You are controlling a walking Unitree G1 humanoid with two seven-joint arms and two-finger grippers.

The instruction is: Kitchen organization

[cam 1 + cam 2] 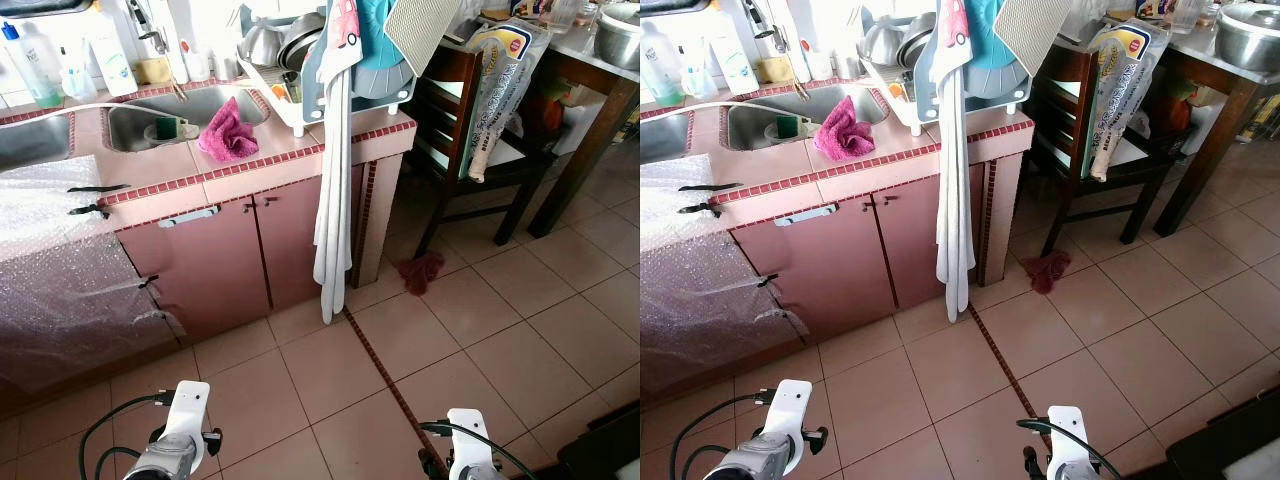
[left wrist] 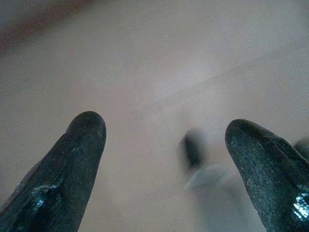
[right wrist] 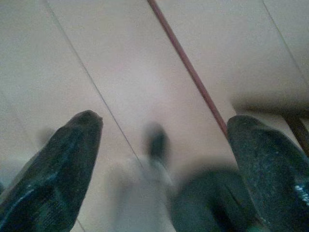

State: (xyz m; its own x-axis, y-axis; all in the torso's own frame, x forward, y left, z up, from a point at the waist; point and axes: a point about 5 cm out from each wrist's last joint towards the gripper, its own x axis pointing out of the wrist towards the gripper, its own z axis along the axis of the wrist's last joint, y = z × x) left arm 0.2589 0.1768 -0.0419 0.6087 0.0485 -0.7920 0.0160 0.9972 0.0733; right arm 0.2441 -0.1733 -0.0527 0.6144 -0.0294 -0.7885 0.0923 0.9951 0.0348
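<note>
My left gripper (image 2: pixel 164 145) hangs with its fingers (image 2: pixel 72 159) spread over bare floor tile, holding nothing; my right gripper (image 3: pixel 164 150) is likewise spread and empty, above a dark red grout line (image 3: pixel 188 67). Both arms are low because I judge I am between jobs, with nothing in reach. Ahead, the pink cloth (image 1: pixel 228 132) lies on the counter (image 1: pixel 270 160) at the sink's (image 1: pixel 150 115) edge, beside the dish rack (image 1: pixel 290 95). A white towel (image 1: pixel 332 200) hangs down the cabinet front. A red rag (image 1: pixel 422 270) lies on the floor by the chair (image 1: pixel 470 130), likely to be picked up.
</note>
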